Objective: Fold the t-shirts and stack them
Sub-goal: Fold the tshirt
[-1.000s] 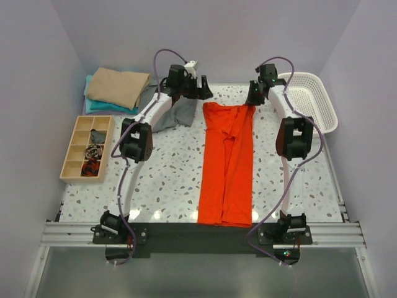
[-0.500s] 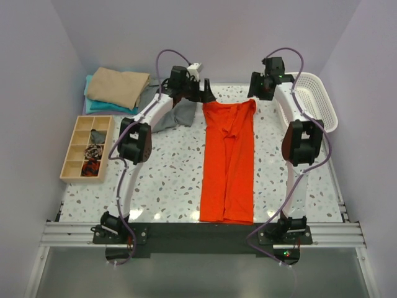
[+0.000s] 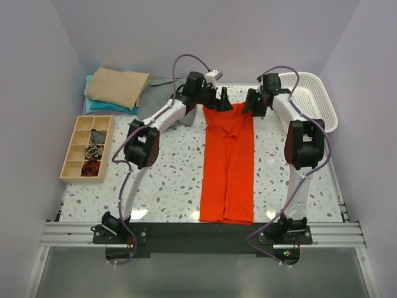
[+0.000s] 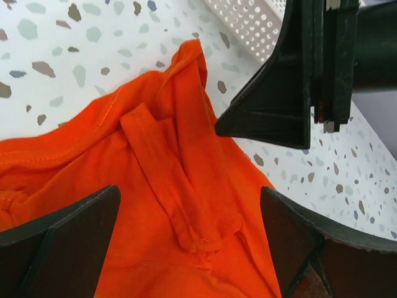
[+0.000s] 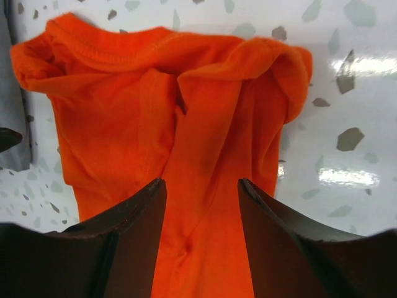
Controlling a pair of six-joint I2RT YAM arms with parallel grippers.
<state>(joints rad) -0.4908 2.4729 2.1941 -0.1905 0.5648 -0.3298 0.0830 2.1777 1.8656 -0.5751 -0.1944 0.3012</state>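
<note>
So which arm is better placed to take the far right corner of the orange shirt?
Right. Its half-open tool is near that corner of the orange shirt, while the left tool is over the far left corner.

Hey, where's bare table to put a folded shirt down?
Widest bare patch: between the wooden tray and the orange shirt, though the left arm crosses above it. A narrower strip lies between that shirt and the right arm. The far edge is crowded: grey shirt, folded stack, basket.
</note>
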